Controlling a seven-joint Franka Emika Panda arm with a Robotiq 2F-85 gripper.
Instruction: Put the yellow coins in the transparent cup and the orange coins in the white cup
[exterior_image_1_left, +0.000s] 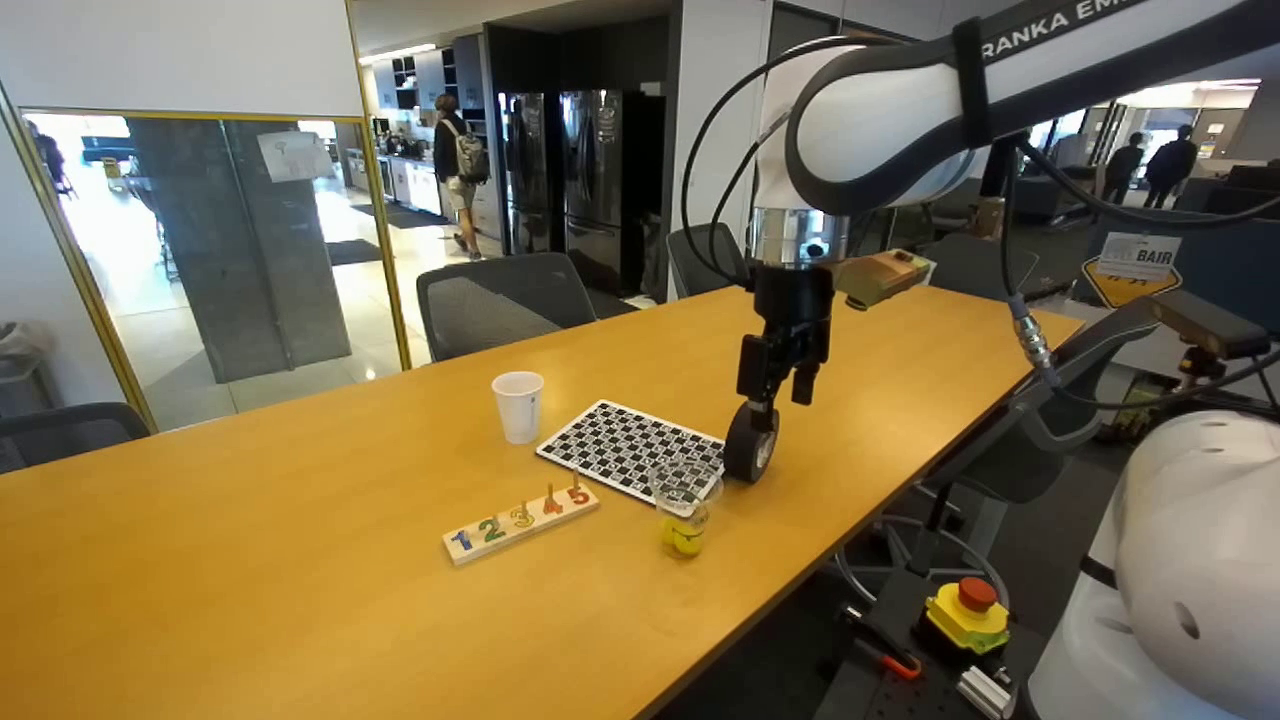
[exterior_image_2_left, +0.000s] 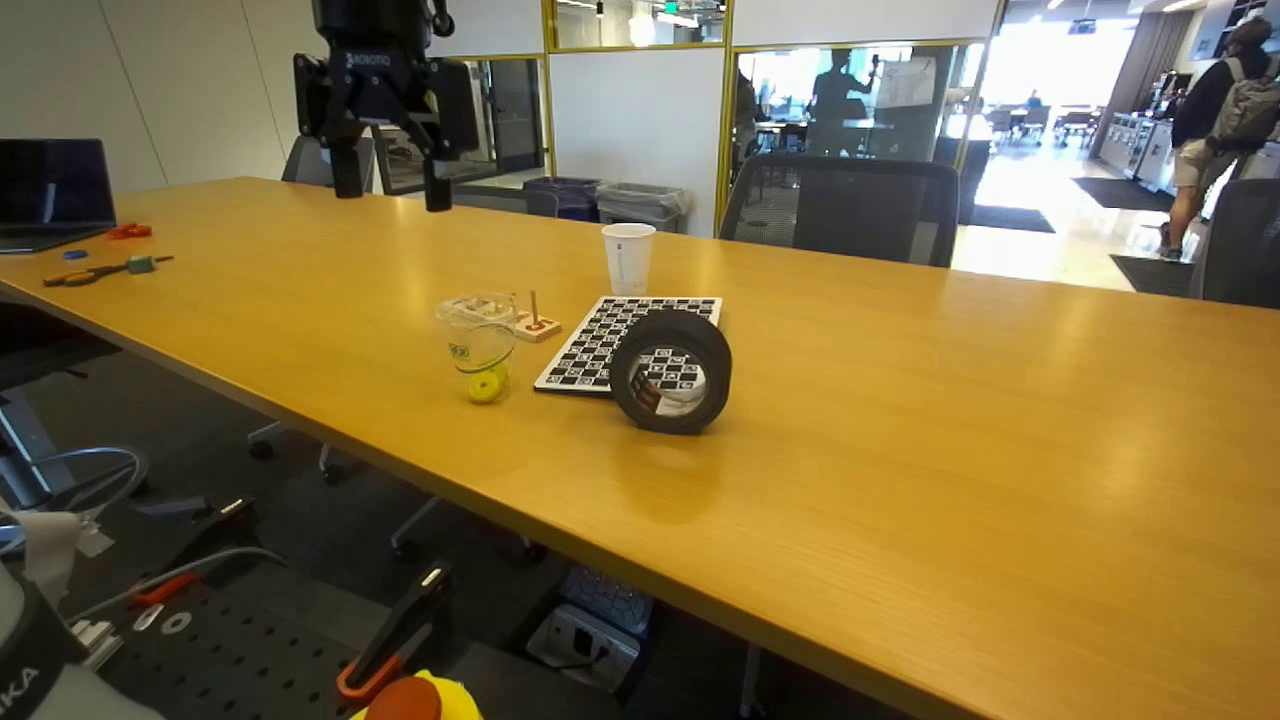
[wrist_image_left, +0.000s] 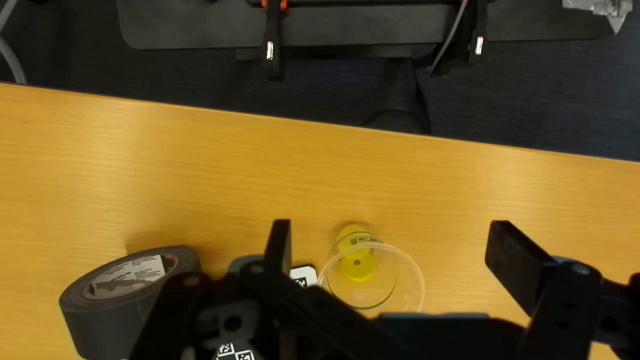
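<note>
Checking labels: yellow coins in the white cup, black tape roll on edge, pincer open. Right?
Wrong cup: the yellow coins are in the transparent cup, as the wrist view shows. The black tape roll on edge and open pincer are right.

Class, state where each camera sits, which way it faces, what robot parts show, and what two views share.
An exterior view: raised, beside the table, facing a partition across it; hand at top, some arm lower left.
An exterior view: raised, seemingly the same side, facing refrigerators beyond; arm and hand at right.
Wrist view: on the arm, facing down at the transparent cup; the hand's fingers show low.
Both exterior views share the white cup, checkered board and tape.
</note>
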